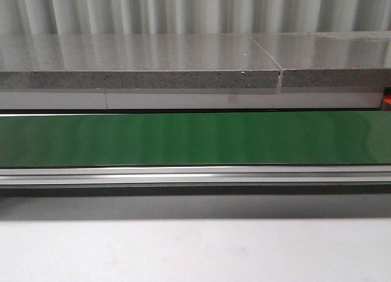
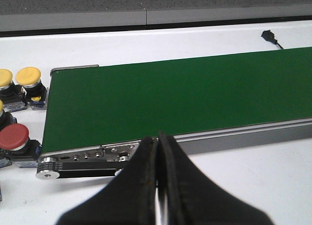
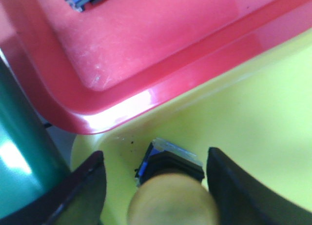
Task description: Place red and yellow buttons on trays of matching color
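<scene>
Green belt (image 1: 195, 138); red tray (image 3: 146, 44); yellow tray (image 3: 253, 132); yellow button (image 3: 171, 200).

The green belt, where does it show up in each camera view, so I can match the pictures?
Front view: the green belt runs as a band across the full width, mid-frame.
Left wrist view: it fills the middle, slanting from its roller end to the right edge, beyond the shut left gripper.
Right wrist view: only a green sliver at the left edge, beside the red tray.
Shared landmark: the belt itself, in all three views.
</scene>
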Controlling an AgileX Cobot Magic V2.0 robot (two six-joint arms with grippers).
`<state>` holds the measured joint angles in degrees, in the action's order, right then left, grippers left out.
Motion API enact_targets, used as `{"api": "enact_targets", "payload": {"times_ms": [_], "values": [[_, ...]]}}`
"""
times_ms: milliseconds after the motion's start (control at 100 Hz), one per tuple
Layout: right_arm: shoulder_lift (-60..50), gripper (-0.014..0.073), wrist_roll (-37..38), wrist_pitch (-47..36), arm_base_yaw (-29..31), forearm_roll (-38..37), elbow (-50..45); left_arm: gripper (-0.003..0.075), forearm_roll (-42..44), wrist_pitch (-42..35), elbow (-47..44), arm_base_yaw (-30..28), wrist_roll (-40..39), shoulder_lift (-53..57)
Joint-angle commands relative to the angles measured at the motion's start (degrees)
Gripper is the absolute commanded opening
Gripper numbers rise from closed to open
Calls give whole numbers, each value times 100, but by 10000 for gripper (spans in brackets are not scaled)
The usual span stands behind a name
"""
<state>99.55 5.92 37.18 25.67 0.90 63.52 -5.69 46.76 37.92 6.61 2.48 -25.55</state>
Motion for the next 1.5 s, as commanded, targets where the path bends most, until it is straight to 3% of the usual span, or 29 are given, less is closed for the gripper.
{"api": "enact_targets", "payload": {"times_ms": [0, 260, 630, 800, 950, 1020, 1140, 1250, 1490], "values": [[-543, 466, -45, -110, 8, -151, 143, -20, -88, -370, 161, 55, -21, -36], [-1650, 466, -139, 260, -122, -380, 143, -20, -88, -370, 161, 55, -21, -36], [-3042, 466, -1441, 434, -1709, -219, 143, -20, -88, -370, 161, 55, -21, -36], [-3299, 466, -1323, 318, -2517, -385, 98, -20, -88, -370, 161, 55, -21, -36], [-3627, 463, -757, -23, -2807, -504, -264, -20, -88, -370, 161, 55, -21, -36], [-3861, 397, -757, -147, -2824, -504, -544, -20, -88, -370, 161, 55, -21, -36], [-4339, 125, -757, -183, -2824, -428, -1012, -20, -88, -370, 161, 55, -21, -36], [-4772, -69, -757, -307, -2789, -388, -1503, -20, -88, -370, 161, 55, -21, -36], [-5837, -67, -657, -996, -2727, -172, -2500, -20, -88, -370, 161, 55, -21, -36]]}}
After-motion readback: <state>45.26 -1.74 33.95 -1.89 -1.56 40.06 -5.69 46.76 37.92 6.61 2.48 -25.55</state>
